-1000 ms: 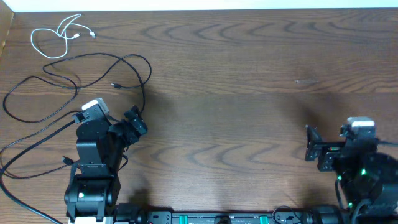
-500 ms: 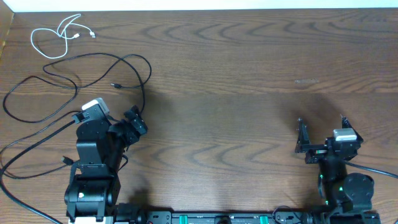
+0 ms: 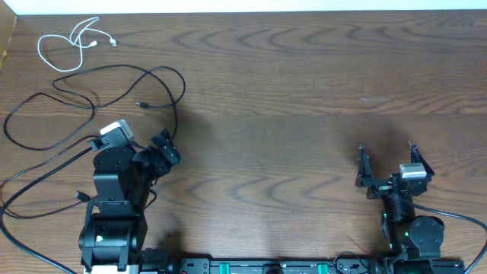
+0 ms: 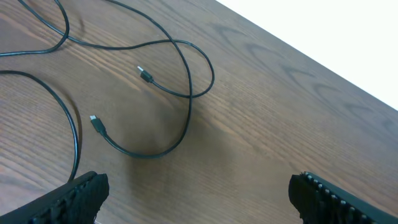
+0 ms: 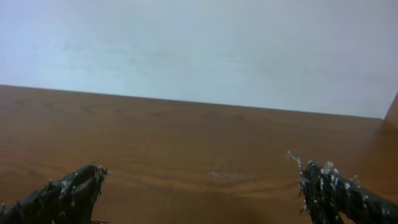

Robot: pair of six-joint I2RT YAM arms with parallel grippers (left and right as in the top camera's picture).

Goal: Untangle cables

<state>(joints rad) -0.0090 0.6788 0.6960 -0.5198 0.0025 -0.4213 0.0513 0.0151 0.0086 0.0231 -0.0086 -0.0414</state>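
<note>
A short white cable [image 3: 65, 47] lies coiled at the far left corner of the table. Two long black cables [image 3: 140, 104] sprawl in crossing loops over the left side, reaching the left arm's base. In the left wrist view the black cables [image 4: 186, 106] lie ahead of the fingers, with two small plug ends [image 4: 145, 74] showing. My left gripper [image 3: 166, 148] [image 4: 199, 199] is open and empty, just right of the loops. My right gripper [image 3: 388, 164] [image 5: 202, 186] is open and empty at the near right, far from all cables.
The wooden table [image 3: 304, 91] runs to a white wall at the back [image 5: 199, 43]. A faint pale scuff [image 3: 374, 99] marks the wood at the right. A black rail runs between both arm bases along the near edge.
My right arm has swung left and turned so its open gripper faces the far edge. The left arm and the cables have not moved.
</note>
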